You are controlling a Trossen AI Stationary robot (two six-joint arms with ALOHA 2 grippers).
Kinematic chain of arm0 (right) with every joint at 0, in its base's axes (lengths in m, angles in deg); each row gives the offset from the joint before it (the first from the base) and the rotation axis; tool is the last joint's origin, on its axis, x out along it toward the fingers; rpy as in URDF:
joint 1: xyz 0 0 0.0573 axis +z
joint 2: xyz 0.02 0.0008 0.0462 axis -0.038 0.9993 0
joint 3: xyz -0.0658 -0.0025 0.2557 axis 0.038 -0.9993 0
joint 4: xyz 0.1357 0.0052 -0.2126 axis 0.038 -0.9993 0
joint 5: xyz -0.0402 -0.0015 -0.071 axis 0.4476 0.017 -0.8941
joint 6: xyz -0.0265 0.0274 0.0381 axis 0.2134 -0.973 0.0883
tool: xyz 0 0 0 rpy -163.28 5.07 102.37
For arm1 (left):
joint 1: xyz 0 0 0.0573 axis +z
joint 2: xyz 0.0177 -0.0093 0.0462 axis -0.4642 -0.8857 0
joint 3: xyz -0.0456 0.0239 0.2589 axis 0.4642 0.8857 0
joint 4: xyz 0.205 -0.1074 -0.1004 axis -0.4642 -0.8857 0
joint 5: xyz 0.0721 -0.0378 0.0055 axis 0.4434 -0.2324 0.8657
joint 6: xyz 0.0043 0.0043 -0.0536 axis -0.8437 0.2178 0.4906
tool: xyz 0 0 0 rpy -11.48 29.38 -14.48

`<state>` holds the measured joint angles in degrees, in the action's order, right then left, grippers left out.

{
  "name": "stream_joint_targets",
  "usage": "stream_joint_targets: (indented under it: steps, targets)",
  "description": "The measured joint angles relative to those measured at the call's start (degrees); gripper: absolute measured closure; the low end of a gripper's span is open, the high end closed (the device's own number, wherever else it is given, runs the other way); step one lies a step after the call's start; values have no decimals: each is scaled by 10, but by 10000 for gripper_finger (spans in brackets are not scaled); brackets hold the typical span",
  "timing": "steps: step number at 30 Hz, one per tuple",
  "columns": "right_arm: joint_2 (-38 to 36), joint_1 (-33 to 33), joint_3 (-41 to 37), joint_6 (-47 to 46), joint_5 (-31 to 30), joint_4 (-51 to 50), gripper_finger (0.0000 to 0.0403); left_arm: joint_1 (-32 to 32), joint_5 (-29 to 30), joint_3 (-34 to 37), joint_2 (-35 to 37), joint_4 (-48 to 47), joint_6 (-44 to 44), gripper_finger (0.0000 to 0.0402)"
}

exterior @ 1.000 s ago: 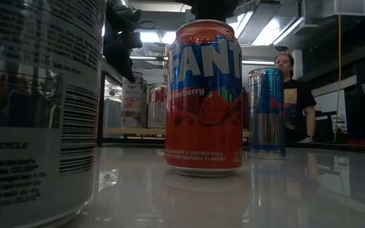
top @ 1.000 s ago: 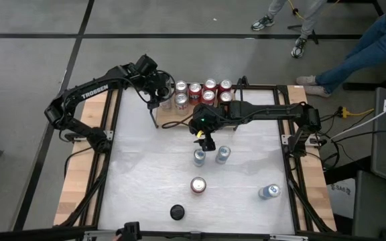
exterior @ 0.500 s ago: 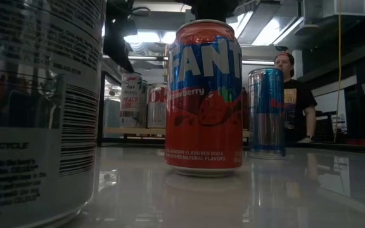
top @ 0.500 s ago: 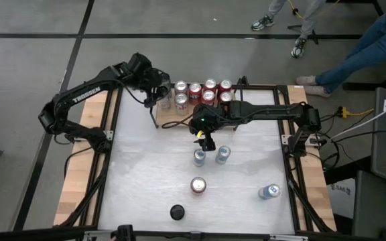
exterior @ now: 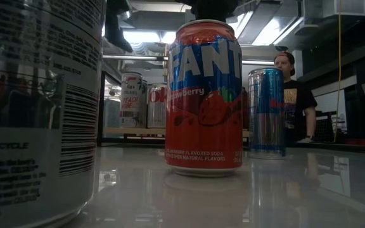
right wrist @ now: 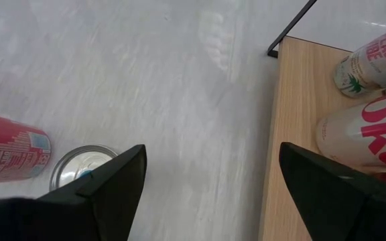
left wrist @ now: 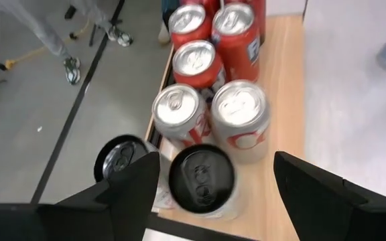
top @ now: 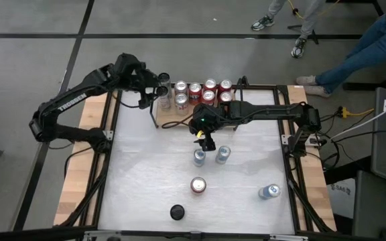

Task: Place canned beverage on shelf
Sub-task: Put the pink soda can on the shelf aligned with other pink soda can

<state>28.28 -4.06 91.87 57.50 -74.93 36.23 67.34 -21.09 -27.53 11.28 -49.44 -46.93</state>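
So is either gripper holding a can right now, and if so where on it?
No. The left gripper is open above the black-topped can on the shelf, not touching it. The right gripper hangs open over the white tabletop.

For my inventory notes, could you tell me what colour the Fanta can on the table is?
The Fanta can is red with white lettering on a blue patch; the low view shows it best.

Light-wood shelf (top: pixel 179 122) holds upright cans (top: pixel 203 92); black-topped can (left wrist: pixel 202 180) at its end.
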Motion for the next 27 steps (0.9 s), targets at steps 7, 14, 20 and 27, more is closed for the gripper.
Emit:
stream_joint_targets:
  steps: [7,14,20,27]
  targets:
    - [0,0,0,0,0,-6,72,-34,0,0,41,-1,79,118]
    - [0,0,0,0,0,-6,72,-101,-1,0,62,-16,137,118]
    - [0,1,0,0,0,-6,72,-163,-1,0,62,-48,175,118]
    - [-1,20,14,0,29,-13,72,-230,14,0,62,-53,212,118]
